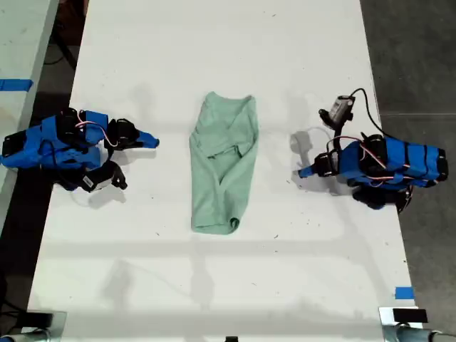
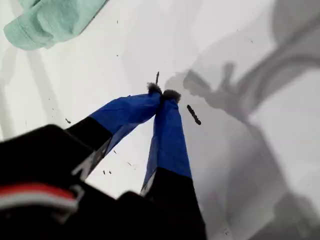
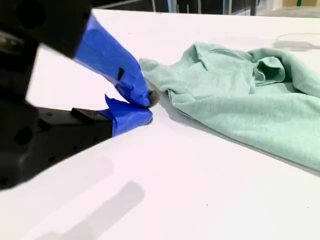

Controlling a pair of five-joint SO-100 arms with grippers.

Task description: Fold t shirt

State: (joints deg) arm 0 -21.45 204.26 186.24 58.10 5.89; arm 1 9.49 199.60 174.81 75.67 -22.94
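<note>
One t shirt [image 1: 222, 164] lies mid-table [image 1: 214, 285] in the exterior view, already gathered into a long, narrow strip with the neckline folds showing on top. A blue arm rests on each side of it, both well apart from the cloth.

The first gripper [image 2: 162, 94] is closed, its tips touching with nothing between them, and only one rounded end of the shirt [image 2: 50, 20] shows in its view. The second gripper [image 3: 148, 107] is pinched nearly closed and empty, sitting just beside the shirt's [image 3: 235, 100] edge.

The cloth looks light, soft and limp, so it will likely sag and drag rather than hold its shape. It is layered, so a pinch should take every layer at an end corner. Lifting one end with both grippers would probably carry it over most evenly.
</note>
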